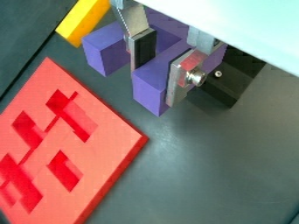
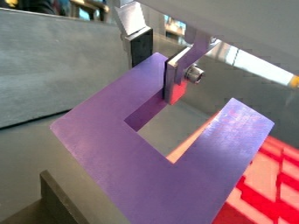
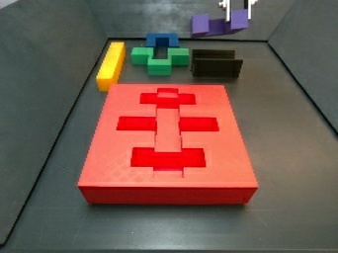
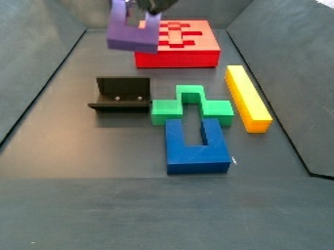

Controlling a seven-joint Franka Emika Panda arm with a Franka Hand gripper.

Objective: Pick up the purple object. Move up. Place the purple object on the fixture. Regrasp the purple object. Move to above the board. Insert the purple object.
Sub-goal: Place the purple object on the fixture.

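Purple object (image 4: 128, 31), judged stiff, light, smooth-sided plastic, is held aloft above fixture (image 4: 124, 95) w/ gripper (image 1: 163, 63) clamped across one prong; grasp best taken on flat faces

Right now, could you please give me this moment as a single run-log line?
gripper: shut on purple object | height: lifted, above fixture | board: cutouts unfilled | step: not yet placed on fixture

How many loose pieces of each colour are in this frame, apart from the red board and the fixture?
Purple: 1, the purple plastic U-shaped block, held in the gripper above the floor
Yellow: 1, the yellow bar
Green: 1, the green cross-shaped block
Blue: 1, the blue U-shaped block
Total: 4
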